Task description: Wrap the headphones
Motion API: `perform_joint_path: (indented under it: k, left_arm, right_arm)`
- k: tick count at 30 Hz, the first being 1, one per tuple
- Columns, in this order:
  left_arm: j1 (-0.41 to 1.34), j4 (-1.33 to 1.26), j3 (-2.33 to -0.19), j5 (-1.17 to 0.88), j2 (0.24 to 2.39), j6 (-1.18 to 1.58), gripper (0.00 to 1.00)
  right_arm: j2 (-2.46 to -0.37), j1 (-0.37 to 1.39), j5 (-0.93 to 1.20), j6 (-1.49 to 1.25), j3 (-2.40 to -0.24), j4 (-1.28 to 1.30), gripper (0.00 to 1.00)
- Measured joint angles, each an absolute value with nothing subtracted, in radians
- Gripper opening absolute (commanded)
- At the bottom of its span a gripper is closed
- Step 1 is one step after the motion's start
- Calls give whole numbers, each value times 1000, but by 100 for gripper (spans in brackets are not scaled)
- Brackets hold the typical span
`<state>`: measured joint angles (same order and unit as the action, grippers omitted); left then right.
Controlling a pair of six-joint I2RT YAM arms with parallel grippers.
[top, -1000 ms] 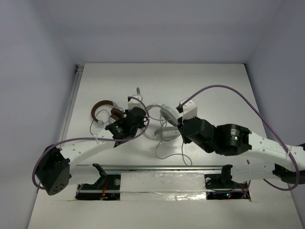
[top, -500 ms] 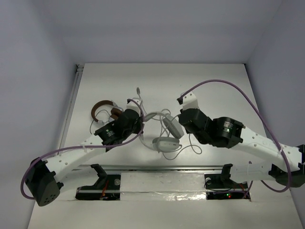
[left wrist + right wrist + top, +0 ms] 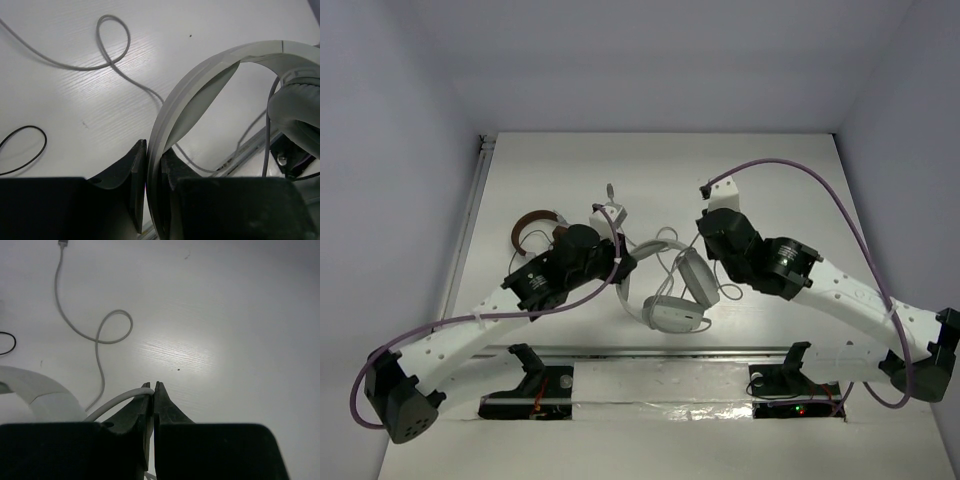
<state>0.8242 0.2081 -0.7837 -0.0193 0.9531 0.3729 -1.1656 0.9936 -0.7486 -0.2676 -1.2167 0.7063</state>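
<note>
Headphones (image 3: 675,312) mid-table. Left gripper (image 3: 152,150) clamped on headband (image 3: 200,65). Right gripper (image 3: 152,387), at their 1 o'clock, pinched tight on cable (image 3: 117,400). Best approach: hold band steady, lead cable round under gentle tension.

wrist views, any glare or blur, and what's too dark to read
left wrist: glare streak on the table, fingers pure black silhouette, headband close and slightly soft; right wrist: similar glare patch near centre, fingers black too, cable sharp.
</note>
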Motion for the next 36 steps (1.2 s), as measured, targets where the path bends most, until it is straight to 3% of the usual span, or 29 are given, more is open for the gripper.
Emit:
perform_joint_path:
  k: [10,15,16,19,20,34,36]
  left_arm:
    - [787,223,-872,-58,924,368,0]
    - [783,221,-943,-79,917,367,0]
    - [783,222,-950,-86,917,367,0]
    - [783,222,-969,-113,918,368,0]
    - [783,217,-977,-131,921,373,0]
    - [760,178,-1251,-184,973,423,0]
    - [750,179,-1298,-184,991,432,0]
  right_arm:
    - [-1034,843,-510,-311,-995,380,0]
    - [-900,739,-242,-382,-818,99,17]
    - [-900,726,-200,-390,-799,49,25]
    - [-923,701,-107,-413,-755,-96,36]
    - [-936,694,-81,-418,-736,-137,44]
    - [-998,655,65,-479,-551,-422,46]
    - [-1012,655,68,-495,-523,-464,51]
